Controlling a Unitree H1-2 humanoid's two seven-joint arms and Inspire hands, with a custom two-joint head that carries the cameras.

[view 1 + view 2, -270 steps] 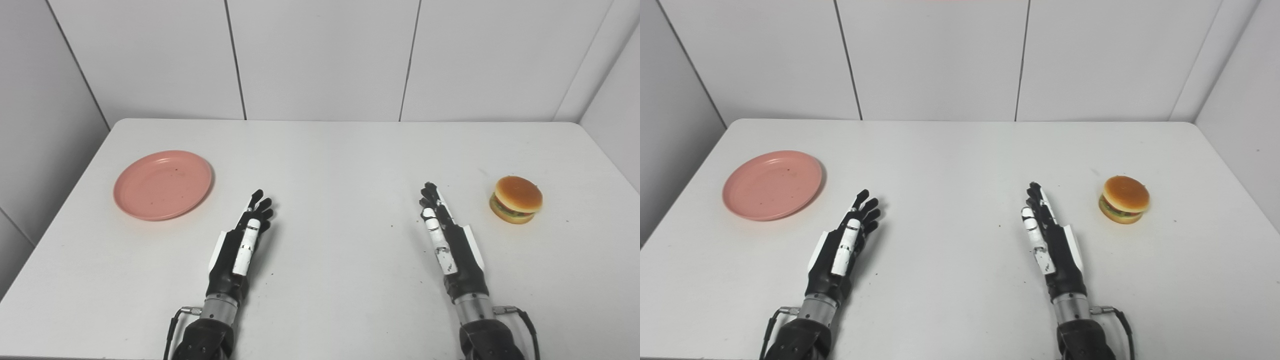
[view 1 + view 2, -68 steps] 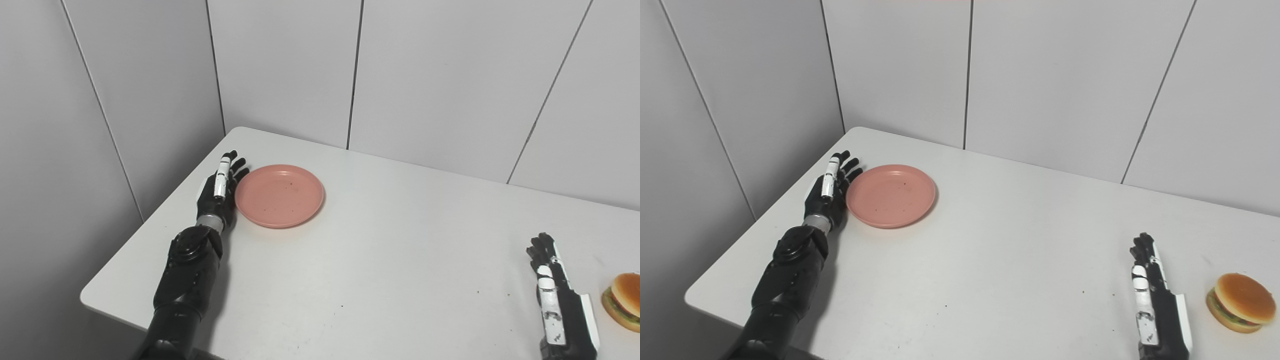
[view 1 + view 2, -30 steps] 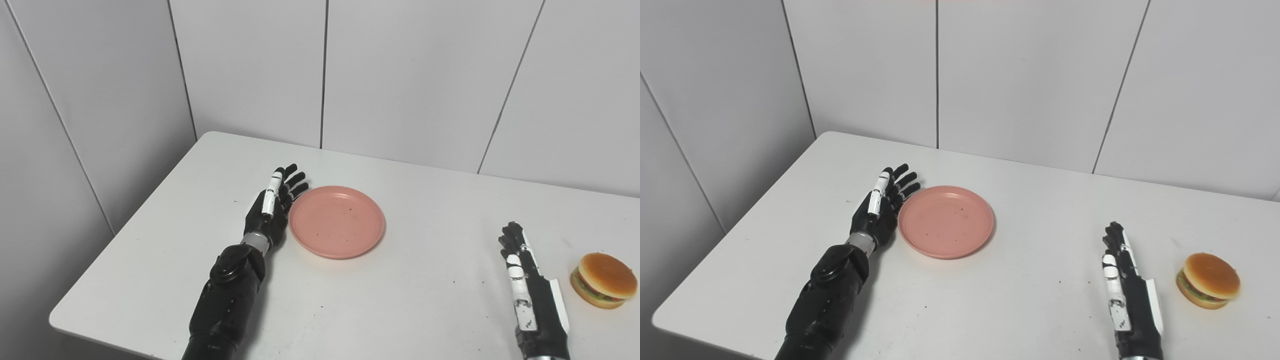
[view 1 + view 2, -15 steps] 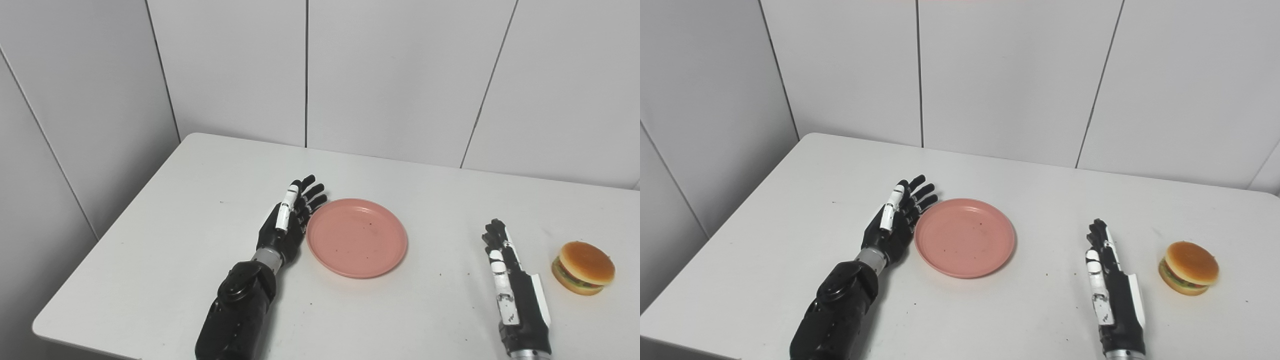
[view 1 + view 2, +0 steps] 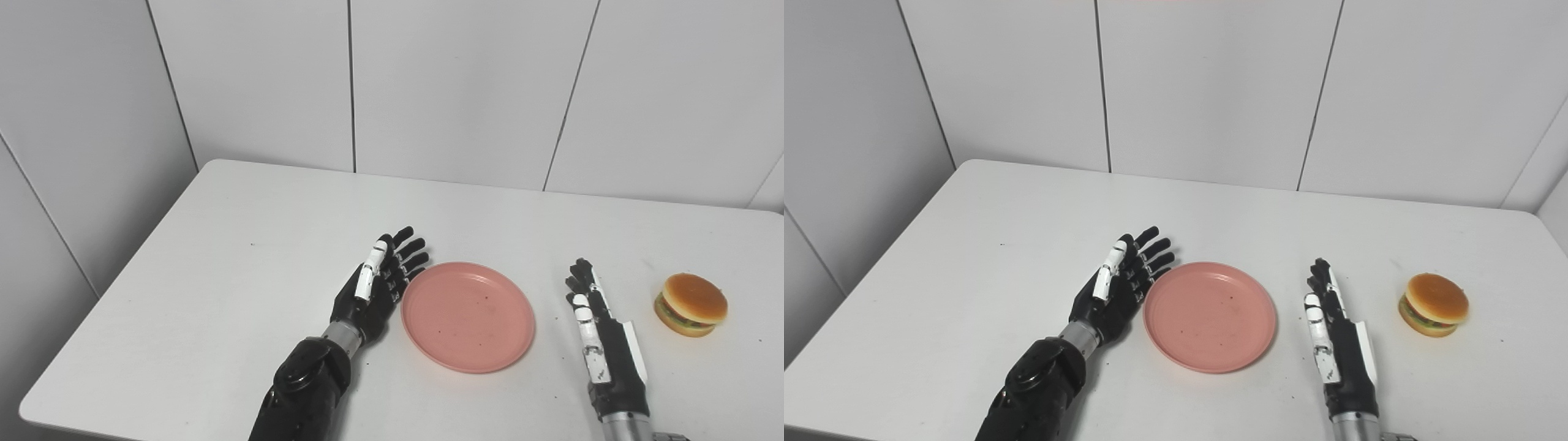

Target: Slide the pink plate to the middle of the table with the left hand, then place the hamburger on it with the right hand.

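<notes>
Your left hand (image 5: 375, 291), fingers spread flat, presses the pink plate (image 5: 468, 316) near mid-tabletop (image 5: 245, 275) (slide nearly done); your right hand (image 5: 603, 343), fingers straight and holding nothing, rests between plate and untouched hamburger (image 5: 691, 304).

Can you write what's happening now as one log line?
left hand: open, against pink plate | right hand: open | hamburger: on table

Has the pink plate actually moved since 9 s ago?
Yes. The pink plate slid rightward from the table's left side, toward the hamburger.
</notes>
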